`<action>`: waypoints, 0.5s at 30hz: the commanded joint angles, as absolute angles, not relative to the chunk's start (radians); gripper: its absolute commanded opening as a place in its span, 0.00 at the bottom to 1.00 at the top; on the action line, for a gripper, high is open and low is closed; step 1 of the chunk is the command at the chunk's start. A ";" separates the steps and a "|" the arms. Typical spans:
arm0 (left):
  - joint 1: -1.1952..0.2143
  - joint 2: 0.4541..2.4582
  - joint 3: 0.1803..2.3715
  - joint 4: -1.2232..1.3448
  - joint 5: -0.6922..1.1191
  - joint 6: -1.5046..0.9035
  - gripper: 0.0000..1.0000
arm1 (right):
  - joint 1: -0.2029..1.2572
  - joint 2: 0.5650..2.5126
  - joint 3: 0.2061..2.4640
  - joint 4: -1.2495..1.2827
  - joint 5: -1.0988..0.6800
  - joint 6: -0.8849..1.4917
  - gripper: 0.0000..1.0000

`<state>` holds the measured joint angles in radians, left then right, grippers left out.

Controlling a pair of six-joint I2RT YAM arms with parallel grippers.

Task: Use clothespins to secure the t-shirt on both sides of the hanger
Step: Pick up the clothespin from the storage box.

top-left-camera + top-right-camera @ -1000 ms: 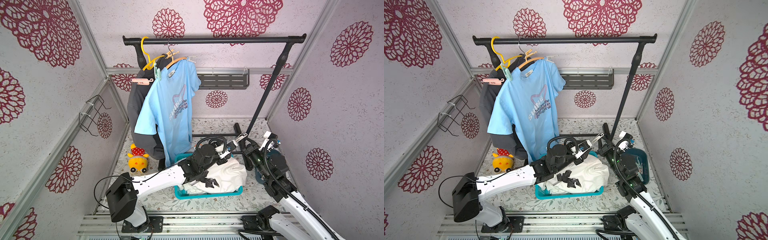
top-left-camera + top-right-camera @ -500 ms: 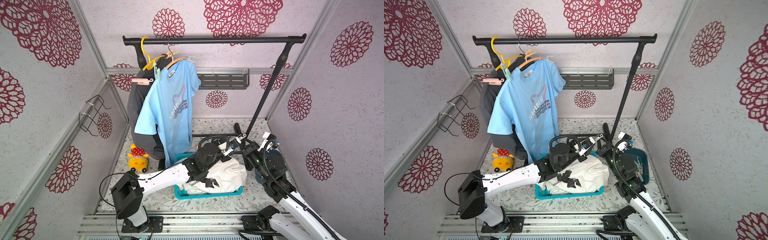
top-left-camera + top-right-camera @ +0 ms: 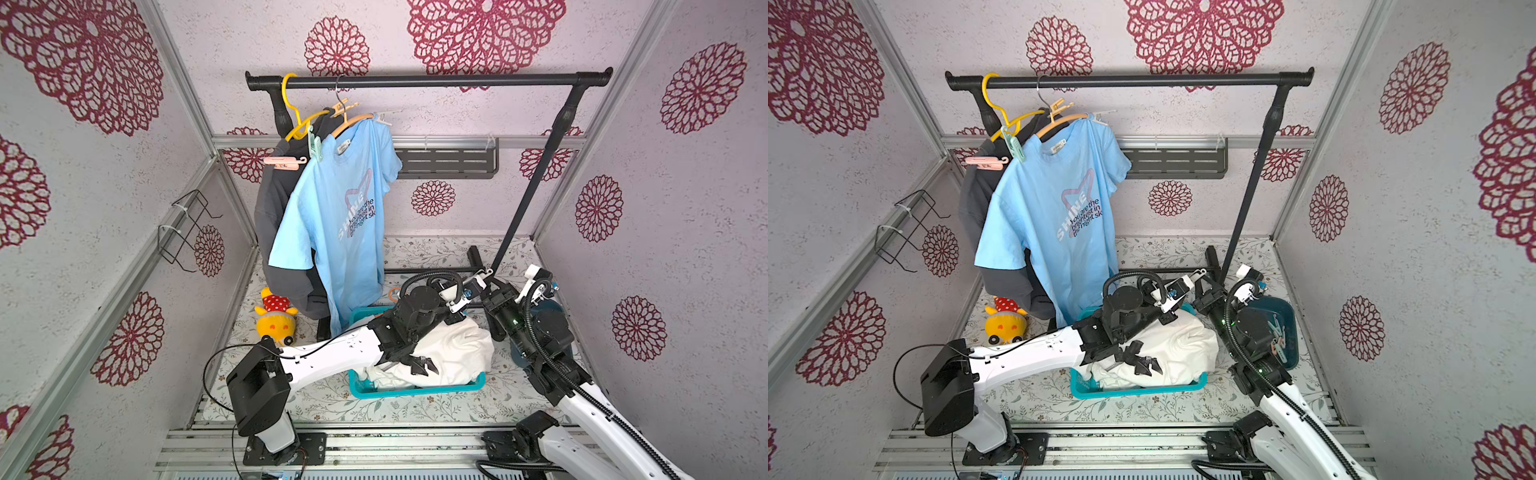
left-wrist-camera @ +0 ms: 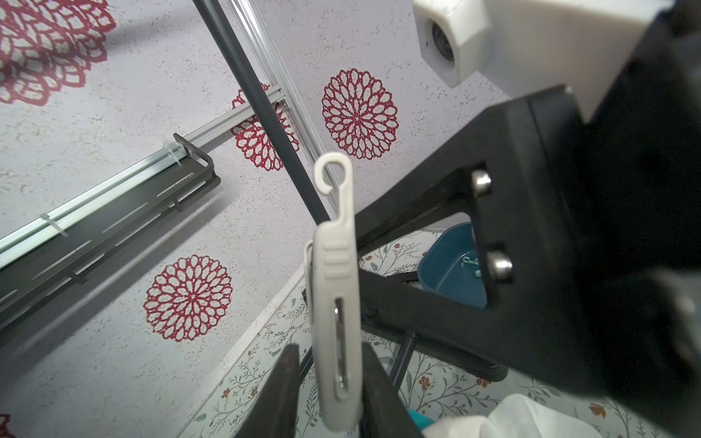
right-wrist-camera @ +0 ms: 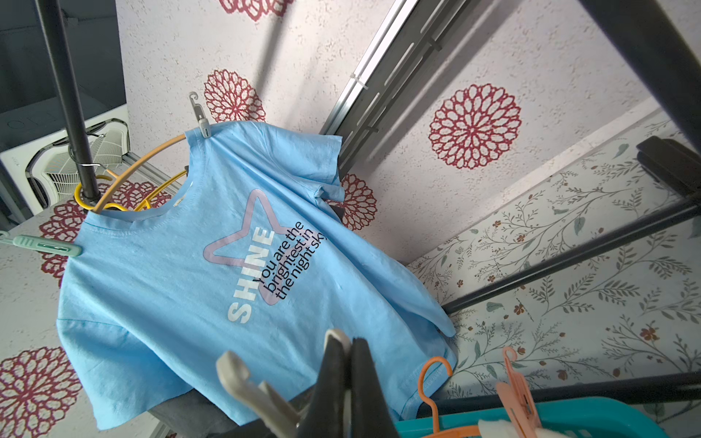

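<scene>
One whitish clothespin (image 4: 335,303): clamped in our right gripper (image 5: 345,345), left gripper (image 4: 330,354) astride it, whether gripping we cannot tell; an early release could drop it.

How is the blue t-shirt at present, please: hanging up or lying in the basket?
Hanging: the blue t-shirt drapes from a tan hanger hooked over the black rail.

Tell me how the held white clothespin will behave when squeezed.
The clothespin looks like thin moulded plastic: probably stiff and light. Its smooth narrow sides may twist or slip in a pinch. The spring visible in its slot suggests it snaps shut.
</scene>
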<state>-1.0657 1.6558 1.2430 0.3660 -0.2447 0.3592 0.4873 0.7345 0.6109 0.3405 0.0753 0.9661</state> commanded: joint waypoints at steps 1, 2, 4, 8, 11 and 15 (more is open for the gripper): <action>-1.071 1.660 1.262 0.396 -0.246 0.368 0.23 | 0.496 0.744 0.626 0.364 0.077 0.979 0.00; -1.072 1.659 1.260 0.400 -0.245 0.369 0.20 | 0.496 0.747 0.624 0.367 0.077 0.984 0.00; -1.072 1.657 1.255 0.406 -0.242 0.367 0.16 | 0.497 0.752 0.624 0.370 0.079 0.988 0.00; -1.072 1.644 1.239 0.406 -0.253 0.359 0.06 | 0.496 0.737 0.635 0.317 0.094 0.947 0.05; -1.068 1.623 1.212 0.402 -0.274 0.353 0.00 | 0.497 0.678 0.640 0.209 0.142 0.874 0.31; -1.046 1.576 1.180 0.355 -0.259 0.341 0.00 | 0.495 0.577 0.658 0.011 0.223 0.761 0.46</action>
